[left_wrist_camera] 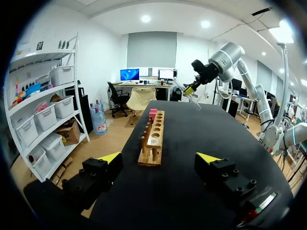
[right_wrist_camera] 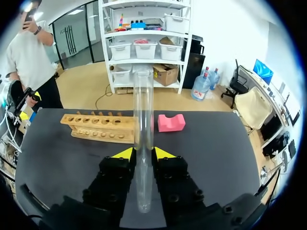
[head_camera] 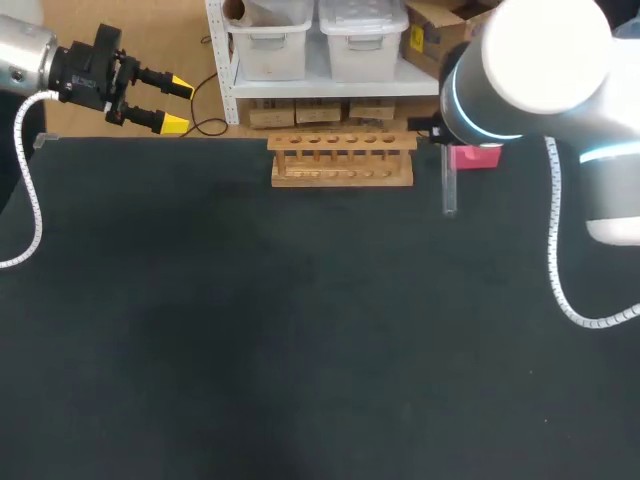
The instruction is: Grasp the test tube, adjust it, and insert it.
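Note:
A clear glass test tube (right_wrist_camera: 143, 120) stands clamped between the yellow-tipped fingers (right_wrist_camera: 125, 153) of my right gripper (right_wrist_camera: 143, 153), reaching out ahead of them and back over the palm. In the head view the tube (head_camera: 449, 190) hangs over the mat just right of the wooden rack (head_camera: 342, 160), and my right arm (head_camera: 530, 70) hides the gripper itself. The rack (right_wrist_camera: 98, 127) has a row of several round holes, all without tubes. My left gripper (head_camera: 175, 105) is open and holds nothing, above the table's far left corner. It looks along the rack (left_wrist_camera: 153, 139) toward the right gripper (left_wrist_camera: 192, 89).
A pink block (head_camera: 478, 156) lies at the rack's right end, close behind the tube, and shows again as the pink block (right_wrist_camera: 171, 122) in the right wrist view. The black mat (head_camera: 300, 350) covers the table. My right arm's white cable (head_camera: 560, 280) hangs over its right side.

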Robot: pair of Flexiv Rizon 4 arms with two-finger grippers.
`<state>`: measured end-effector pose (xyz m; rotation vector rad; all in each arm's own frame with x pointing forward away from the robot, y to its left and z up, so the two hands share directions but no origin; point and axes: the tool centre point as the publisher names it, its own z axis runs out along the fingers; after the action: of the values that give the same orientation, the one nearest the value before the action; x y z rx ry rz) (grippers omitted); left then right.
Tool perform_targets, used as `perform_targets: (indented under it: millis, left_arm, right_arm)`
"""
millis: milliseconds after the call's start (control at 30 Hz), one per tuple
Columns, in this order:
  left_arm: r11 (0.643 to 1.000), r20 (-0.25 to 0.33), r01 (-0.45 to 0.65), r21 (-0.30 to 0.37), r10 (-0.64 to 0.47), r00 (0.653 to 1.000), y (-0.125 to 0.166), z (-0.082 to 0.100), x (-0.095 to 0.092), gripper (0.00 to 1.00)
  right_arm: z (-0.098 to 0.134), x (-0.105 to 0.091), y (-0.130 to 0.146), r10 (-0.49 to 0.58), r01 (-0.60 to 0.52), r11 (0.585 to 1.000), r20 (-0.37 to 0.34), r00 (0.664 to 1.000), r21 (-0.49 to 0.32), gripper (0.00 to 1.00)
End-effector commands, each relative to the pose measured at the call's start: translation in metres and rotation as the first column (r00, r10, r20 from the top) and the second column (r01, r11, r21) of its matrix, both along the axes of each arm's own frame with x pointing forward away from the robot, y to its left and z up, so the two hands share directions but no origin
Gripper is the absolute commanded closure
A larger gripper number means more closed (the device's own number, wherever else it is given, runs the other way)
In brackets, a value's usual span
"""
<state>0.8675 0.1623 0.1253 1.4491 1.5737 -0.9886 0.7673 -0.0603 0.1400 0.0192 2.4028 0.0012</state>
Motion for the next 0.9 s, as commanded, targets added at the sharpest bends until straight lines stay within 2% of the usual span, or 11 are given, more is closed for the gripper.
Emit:
perform_targets:
  millis: [33,900]
  left_arm:
    - [1.000,0.000,0.003,0.001,-0.003,1.000,0.0001,-0.0004,0.0017,0.00]
    - [1.000,0.000,0.003,0.001,-0.003,1.000,0.0001,-0.0004,0.0017,0.00]
  right_arm:
    - [0.0001,-0.0049,-0.0027,-0.003,0.003,1.000,0.067,0.998,0.004,1.00]
    - [0.0007,-0.0053,-0.0031,0.003,-0.004,1.000,0.065,0.998,0.008,1.00]
